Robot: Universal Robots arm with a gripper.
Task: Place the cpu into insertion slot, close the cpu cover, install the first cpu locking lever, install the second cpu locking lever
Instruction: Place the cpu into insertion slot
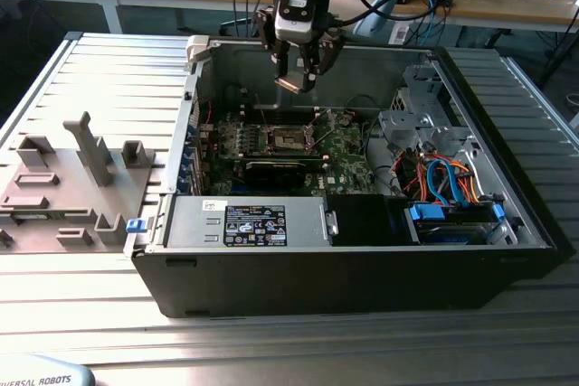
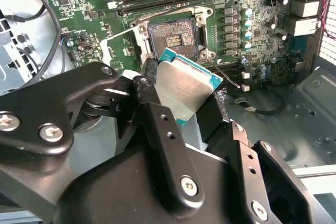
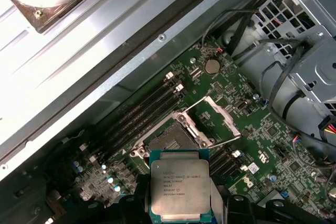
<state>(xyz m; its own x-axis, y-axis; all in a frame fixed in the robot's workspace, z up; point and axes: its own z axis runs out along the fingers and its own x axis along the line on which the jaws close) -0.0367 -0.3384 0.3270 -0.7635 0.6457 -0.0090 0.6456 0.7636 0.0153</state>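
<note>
- The pincer [image 1: 297,77] is clenched on the cpu [image 3: 180,187], taking it by two opposite edges, with the metal top facing up in both wrist views.
- The chip hangs inside the open computer case [image 1: 344,277] on the bench [image 1: 271,341], above the insertion slot [image 3: 170,139] and not touching it. The slot is bare, and the cpu cover [image 3: 224,117] is swung up.
- I'd judge the chip light, stiff and fragile, best held by the edges only.

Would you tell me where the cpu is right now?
In the exterior view the gripper holds the cpu above the green board inside the open case, raised clear of the empty insertion slot.
</note>
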